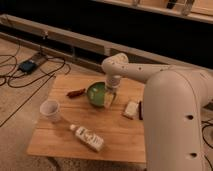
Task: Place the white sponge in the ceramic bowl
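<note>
The ceramic bowl (96, 93) is round, glossy and green, and sits at the middle back of the wooden table (115, 142). The white sponge (131, 108), a small cream-white block, lies flat on the table a little right of the bowl, apart from it. My gripper (109, 98) points down at the bowl's right rim, left of the sponge. A pale shape shows at its tip over the rim. I cannot tell whether that is part of the gripper. My white arm reaches in from the right.
A white cup (50, 110) stands at the table's left. A white labelled bottle (88, 138) lies on its side near the front. A reddish-brown item (76, 93) lies left of the bowl. Cables and a small box (29, 65) are on the floor at left.
</note>
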`<state>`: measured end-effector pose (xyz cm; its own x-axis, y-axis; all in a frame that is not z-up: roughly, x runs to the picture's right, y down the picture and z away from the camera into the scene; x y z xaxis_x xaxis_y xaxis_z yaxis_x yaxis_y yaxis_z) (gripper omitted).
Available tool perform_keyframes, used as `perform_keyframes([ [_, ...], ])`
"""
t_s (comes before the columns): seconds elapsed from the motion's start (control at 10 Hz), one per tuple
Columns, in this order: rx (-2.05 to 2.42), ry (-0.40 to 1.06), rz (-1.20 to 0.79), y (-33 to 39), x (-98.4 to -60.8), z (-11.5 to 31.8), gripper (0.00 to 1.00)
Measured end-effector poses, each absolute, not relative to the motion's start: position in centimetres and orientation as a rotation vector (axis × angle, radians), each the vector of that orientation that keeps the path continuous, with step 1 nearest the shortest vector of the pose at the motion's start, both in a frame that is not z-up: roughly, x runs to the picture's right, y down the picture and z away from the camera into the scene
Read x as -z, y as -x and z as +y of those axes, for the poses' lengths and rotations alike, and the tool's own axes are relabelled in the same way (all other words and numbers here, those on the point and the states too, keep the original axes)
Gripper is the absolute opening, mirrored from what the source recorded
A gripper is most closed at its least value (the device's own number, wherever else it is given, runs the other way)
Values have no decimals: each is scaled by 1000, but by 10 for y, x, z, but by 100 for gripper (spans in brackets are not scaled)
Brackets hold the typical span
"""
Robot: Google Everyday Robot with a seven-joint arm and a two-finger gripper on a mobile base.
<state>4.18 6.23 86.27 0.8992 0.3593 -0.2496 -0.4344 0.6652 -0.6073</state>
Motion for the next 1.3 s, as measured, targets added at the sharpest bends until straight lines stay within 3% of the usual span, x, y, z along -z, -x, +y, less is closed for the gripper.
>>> perform_keyframes([
  [1.0, -450, 713, 113, -42, -863, 62, 80],
  [1.3, -509, 702, 202, -86, -866, 74, 80],
])
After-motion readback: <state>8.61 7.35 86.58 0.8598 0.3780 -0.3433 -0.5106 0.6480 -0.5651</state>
